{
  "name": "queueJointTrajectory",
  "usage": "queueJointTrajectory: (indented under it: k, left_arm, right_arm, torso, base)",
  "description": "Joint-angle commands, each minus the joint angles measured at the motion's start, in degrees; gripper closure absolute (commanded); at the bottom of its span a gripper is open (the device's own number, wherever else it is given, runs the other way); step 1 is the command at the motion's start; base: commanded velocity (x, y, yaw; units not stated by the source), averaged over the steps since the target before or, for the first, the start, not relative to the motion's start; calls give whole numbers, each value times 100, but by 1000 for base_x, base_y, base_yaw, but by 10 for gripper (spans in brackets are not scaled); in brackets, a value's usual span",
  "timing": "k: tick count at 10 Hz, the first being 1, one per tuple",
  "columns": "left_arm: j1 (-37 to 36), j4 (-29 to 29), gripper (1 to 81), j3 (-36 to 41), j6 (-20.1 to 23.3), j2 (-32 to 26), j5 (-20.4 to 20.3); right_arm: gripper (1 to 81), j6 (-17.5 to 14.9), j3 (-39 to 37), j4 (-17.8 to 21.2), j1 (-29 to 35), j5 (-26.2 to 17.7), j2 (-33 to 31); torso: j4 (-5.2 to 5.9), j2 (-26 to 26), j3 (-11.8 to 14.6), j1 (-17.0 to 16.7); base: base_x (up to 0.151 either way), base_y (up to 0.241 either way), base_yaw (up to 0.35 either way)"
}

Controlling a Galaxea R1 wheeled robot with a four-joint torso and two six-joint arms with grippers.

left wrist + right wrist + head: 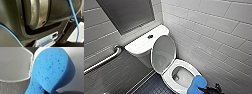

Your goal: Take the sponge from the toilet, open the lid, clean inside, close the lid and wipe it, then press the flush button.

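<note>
**Right tool** (208, 89) (lower right of the head frame): black, angular, with jointed parts. **Left wrist view:** dark grey rounded housing (11, 18) carrying a brushed silver ring (41, 12), one small pale screw (21, 16), bright blue cables (74, 15), thin dark wires (65, 26) and a pale grey slotted bracket (48, 38).

The toilet (167, 79) stands in a corner, its tank top (137, 45) at the far end and its bowl reaching to the near right. The flush button (150, 36) sits in the middle of the tank top. The lid (163, 53) stands raised between tank and bowl (tilted back toward the tank). A tiled wall (209, 25) runs close along the right; a grab bar (104, 61) is on the left wall. The sponge (197, 85), held by the right gripper (209, 90), is at the bowl's near right rim.
</note>
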Motion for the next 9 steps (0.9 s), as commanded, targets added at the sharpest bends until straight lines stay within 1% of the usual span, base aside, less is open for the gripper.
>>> queueJointTrajectory:
  k: [1, 3, 5, 6, 7, 8, 9]
  left_arm:
    - [219, 34, 10, 84, 8, 27, 549]
    - [219, 34, 10, 84, 8, 27, 549]
    - [210, 34, 10, 84, 8, 18, 549]
    - [218, 34, 10, 84, 8, 18, 549]
    - [219, 25, 10, 93, 8, 18, 549]
    - [210, 25, 10, 84, 8, 18, 549]
    - [192, 25, 10, 93, 8, 18, 549]
  right_arm:
    - [811, -13, -821, 376, 1535, -1398, 163]
    - [811, -14, -1874, 403, 1984, -2058, 778]
    - [811, -22, -2974, 272, 2291, -2664, 1543]
    - [811, -22, -3309, 176, 2476, -2946, 1842]
    - [811, -13, -3616, 8, 2608, -3131, 2149]
    - [811, -13, -3907, -27, 2696, -3324, 2388]
    - [811, -13, -4179, -88, 2714, -3395, 2633]
  torso:
    - [0, 0, 0, 0]
    - [0, 0, 0, 0]
    - [0, 0, -2, 0]
    - [0, 0, -2, 0]
    - [0, 0, -2, 0]
    - [0, 0, -2, 0]
    - [0, 0, -2, 0]
  base:
    - [0, 0, 0]
    - [0, 0, 0]
    - [0, 0, 0]
    - [0, 0, 0]
    - [0, 0, 0]
    - [0, 0, 0]
    - [0, 0, 0]
